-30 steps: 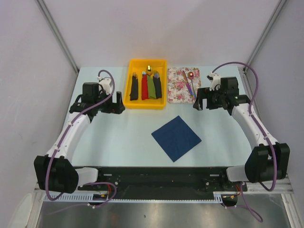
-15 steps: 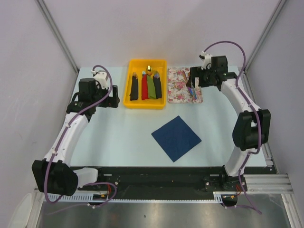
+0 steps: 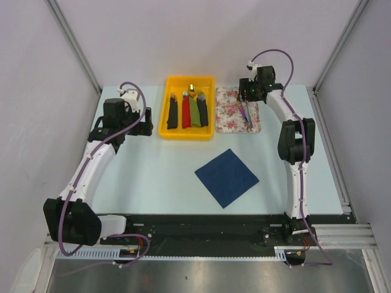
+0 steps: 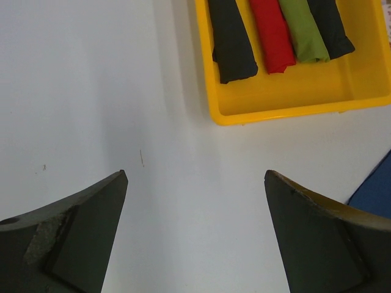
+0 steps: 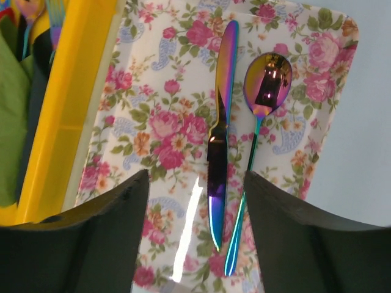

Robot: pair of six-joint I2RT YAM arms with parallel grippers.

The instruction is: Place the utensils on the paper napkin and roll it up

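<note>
Right end effector (image 5: 195, 186), jaws apart, straddles the knife (image 5: 220, 122) and spoon (image 5: 267, 76) on the mat (image 5: 165, 122), top view's upper right. Closing may pinch only one, since both are thin and slippery. Napkin (image 3: 226, 177) lies mid-frame. Left end effector (image 4: 195, 183) is open.

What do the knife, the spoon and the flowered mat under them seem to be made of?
Knife and spoon: apparently polished metal with a rainbow coating; the spoon's bowl gives mirror reflections. Flowered mat: probably glossy plastic or laminate, judging by the white glare streak.
</note>
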